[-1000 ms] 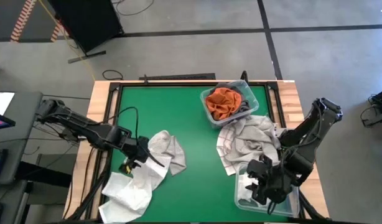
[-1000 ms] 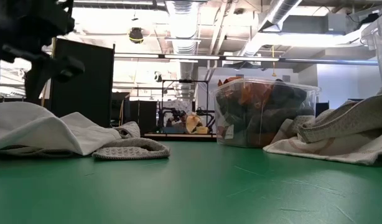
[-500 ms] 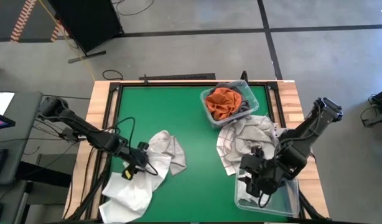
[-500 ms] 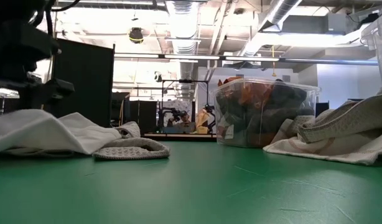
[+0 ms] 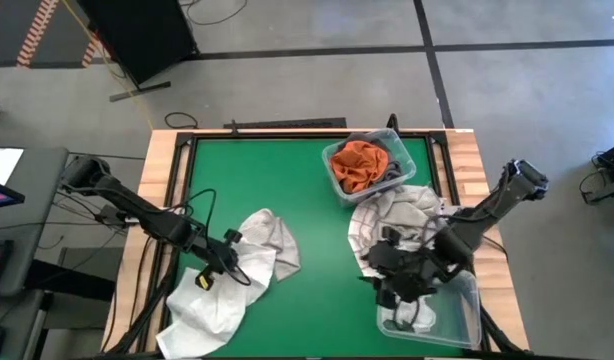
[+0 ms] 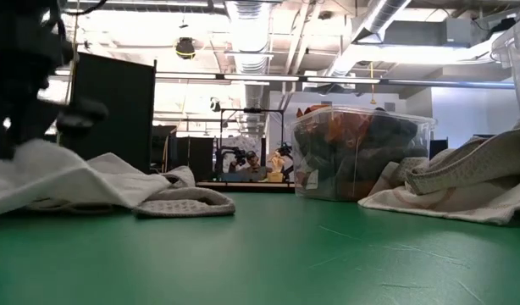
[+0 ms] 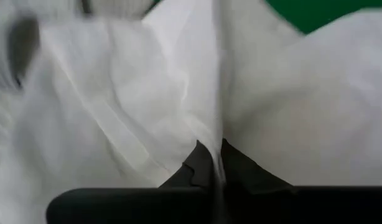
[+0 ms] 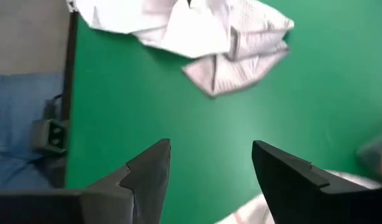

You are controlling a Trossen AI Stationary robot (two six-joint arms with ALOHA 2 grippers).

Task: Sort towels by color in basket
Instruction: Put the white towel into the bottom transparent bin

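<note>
Far bin: orange towel inside. Left fingers pinch white towel; right fingers wide, empty.

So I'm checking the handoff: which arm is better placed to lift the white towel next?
Left. Its end effector is shut on a fold of the white towel. The right end effector hangs open over bare green table, holding nothing.

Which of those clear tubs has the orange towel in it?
The far clear tub, at the table's back edge: a rust orange towel fills it. The near tub, by the right gripper, shows only pale cloth.
</note>
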